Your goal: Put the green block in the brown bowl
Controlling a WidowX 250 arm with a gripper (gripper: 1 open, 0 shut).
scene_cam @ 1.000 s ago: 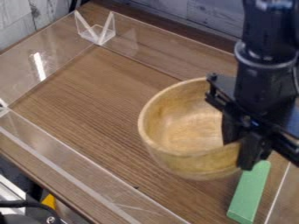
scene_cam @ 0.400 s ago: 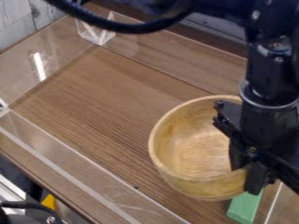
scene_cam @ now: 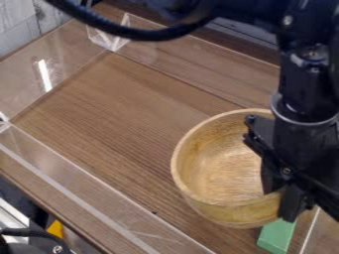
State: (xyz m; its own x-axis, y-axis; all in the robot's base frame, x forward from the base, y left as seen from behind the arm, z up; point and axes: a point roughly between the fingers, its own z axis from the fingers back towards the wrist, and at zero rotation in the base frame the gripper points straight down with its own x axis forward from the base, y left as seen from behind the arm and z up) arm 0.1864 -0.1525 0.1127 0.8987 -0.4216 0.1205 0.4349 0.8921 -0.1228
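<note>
My claw grips the bowl's rim, pointing down, at the worktop's near right corner. The block lies on the worktop below it, outside the bowl, not visibly held. Grasping and placing remain.

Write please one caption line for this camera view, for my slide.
Black robot arm with gripper holding the brown bowl by its rim, above the green block on the wooden table.
</note>
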